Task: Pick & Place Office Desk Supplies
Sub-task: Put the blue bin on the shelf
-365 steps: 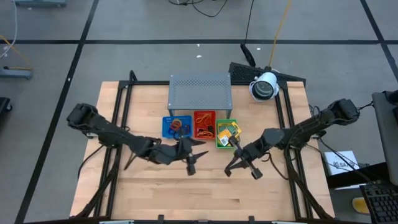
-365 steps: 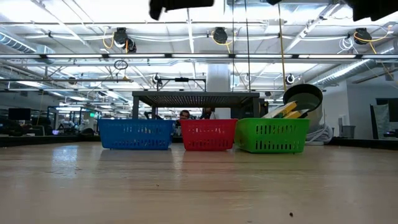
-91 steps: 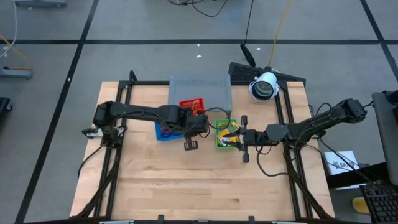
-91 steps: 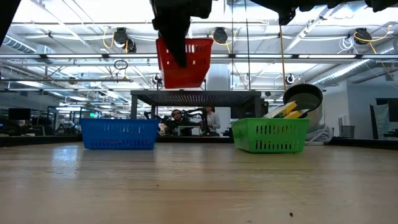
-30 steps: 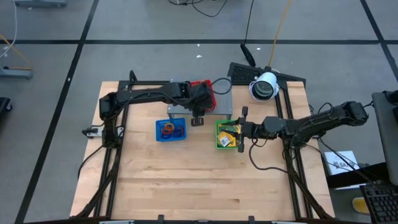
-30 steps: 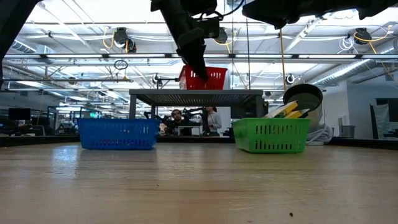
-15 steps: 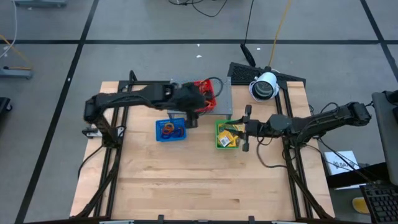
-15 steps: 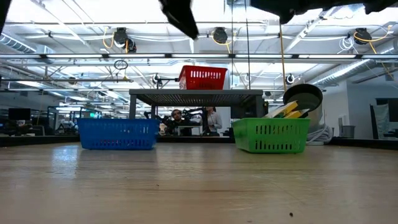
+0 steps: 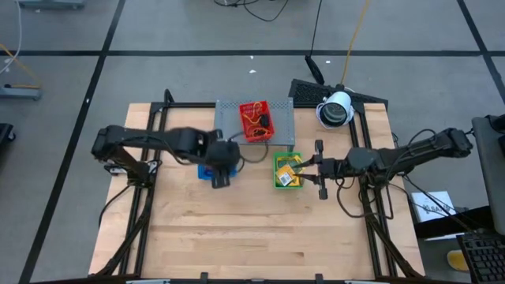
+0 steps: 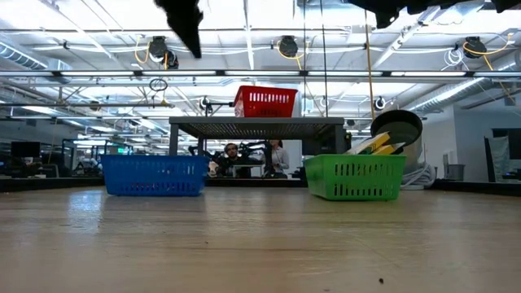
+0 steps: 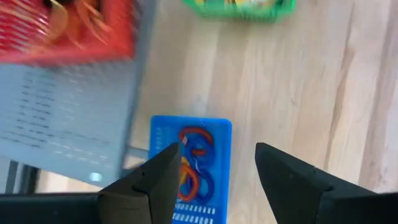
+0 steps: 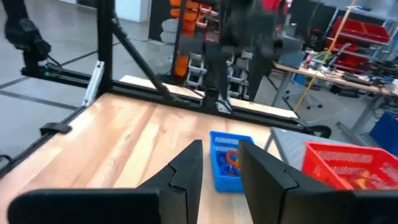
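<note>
The red tray (image 9: pixel 254 120) of orange bands stands on the grey perforated shelf (image 9: pixel 280 110), as the low view also shows (image 10: pixel 266 102). The blue tray (image 11: pixel 189 168), with red and orange rings inside, rests on the table before the shelf. My left gripper (image 9: pixel 219 178) hovers open above it, pointing steeply down, its fingers (image 11: pixel 158 180) clear of the tray. The green tray (image 9: pixel 286 170) holds yellow-and-green packets. My right gripper (image 9: pixel 310 168) is level just right of the green tray, open (image 12: pixel 221 165) with nothing in it.
A white round device (image 9: pixel 335 109) sits at the table's back right corner beside the shelf. Black frame rails (image 9: pixel 150 134) run along the table's left and right sides. Bare wood (image 9: pixel 260 229) fills the near half of the table.
My left gripper has let go of the red tray, which stays on the shelf. It is now over the blue tray. My right gripper has moved toward the back of the table.
</note>
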`<state>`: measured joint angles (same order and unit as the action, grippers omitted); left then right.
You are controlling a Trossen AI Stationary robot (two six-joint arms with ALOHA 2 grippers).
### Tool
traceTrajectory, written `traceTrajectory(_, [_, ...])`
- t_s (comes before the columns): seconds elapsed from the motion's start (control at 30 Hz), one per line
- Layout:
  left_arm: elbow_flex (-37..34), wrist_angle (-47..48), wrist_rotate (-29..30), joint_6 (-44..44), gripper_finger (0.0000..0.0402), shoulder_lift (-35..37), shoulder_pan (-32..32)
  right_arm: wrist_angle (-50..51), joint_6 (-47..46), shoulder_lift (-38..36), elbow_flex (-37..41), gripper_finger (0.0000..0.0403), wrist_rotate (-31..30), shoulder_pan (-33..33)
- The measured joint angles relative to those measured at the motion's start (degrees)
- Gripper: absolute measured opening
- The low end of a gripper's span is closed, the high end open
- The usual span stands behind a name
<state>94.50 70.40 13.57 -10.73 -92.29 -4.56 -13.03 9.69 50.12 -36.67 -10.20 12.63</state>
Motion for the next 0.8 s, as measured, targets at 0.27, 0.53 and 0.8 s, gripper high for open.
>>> traceTrajectory(0.27, [-14.3, -5.3, 0.1, -3.6, 0.0216, -0.1, -1.1, 0.2, 0.5, 0.6, 0.0, 0.0091, -0.1, 2.5])
traceTrajectory(0.53, [-27.6, -15.2, -3.5, -4.5, 0.0216, 0.0, 1.5, 0.2, 0.6, 0.7, 0.0, 0.0091, -0.2, 2.5])
traceTrajectory(0.8, [-35.9, -21.7, -6.4, -5.5, 0.0209, -0.1, 3.7, 0.2, 0.6, 0.7, 0.0, 0.0091, -0.2, 2.5])
